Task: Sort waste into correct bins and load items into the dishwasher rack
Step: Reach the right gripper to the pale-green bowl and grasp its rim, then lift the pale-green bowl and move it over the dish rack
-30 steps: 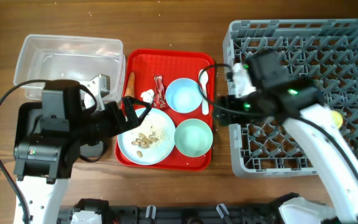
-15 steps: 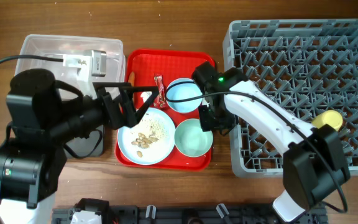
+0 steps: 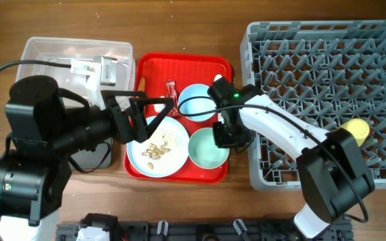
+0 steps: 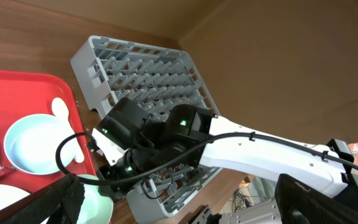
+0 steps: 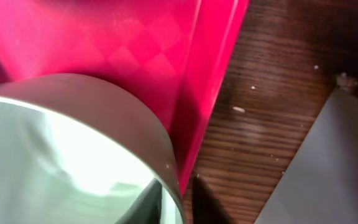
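Observation:
My right gripper (image 3: 224, 138) is shut on the right rim of the pale green bowl (image 3: 204, 151), which sits in the red tray's front right corner. The right wrist view shows one finger inside and one outside that rim (image 5: 178, 186). My left gripper (image 3: 158, 110) hangs open above the pale blue plate (image 3: 139, 159), which carries beige food scraps (image 3: 154, 148). The pale blue bowl (image 3: 196, 102) and red wrapper (image 3: 171, 89) lie further back. The white spoon (image 4: 59, 107) shows beside the blue bowl. A yellow cup (image 3: 354, 127) sits in the grey rack (image 3: 327, 60).
The red serving tray (image 3: 186, 61) lies between the clear tub (image 3: 66, 52) on the left and the rack on the right. The black tray (image 3: 91, 161) is mostly hidden under my left arm. A cable loops over the blue bowl.
My right arm came from the rack to the tray, and its gripper closed on the green bowl's rim. My left arm swung up and back, its gripper still open.

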`<action>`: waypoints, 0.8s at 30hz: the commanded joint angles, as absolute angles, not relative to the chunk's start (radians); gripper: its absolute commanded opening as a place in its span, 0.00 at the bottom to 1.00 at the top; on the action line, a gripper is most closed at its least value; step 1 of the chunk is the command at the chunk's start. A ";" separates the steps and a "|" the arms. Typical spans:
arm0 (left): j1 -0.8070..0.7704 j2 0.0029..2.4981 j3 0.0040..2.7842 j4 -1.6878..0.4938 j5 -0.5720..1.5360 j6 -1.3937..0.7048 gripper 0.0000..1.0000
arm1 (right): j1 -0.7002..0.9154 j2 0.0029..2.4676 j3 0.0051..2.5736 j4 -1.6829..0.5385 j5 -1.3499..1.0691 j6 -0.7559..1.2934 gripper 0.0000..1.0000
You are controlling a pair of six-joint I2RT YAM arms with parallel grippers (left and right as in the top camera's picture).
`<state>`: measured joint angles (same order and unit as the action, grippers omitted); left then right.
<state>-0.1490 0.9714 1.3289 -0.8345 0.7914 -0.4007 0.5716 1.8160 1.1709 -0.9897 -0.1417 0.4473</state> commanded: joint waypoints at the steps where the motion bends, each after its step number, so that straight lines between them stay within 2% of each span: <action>1: -0.154 0.971 1.340 -0.834 0.810 -0.377 1.00 | 0.572 1.829 1.164 -0.981 -0.151 0.470 0.04; 9: -0.154 0.971 1.340 -0.834 0.810 -0.377 1.00 | 0.572 1.662 1.198 -1.015 -0.022 0.531 0.04; 24: -0.154 0.971 1.340 -0.834 0.810 -0.377 1.00 | 0.572 1.214 1.198 -1.073 0.473 0.733 0.05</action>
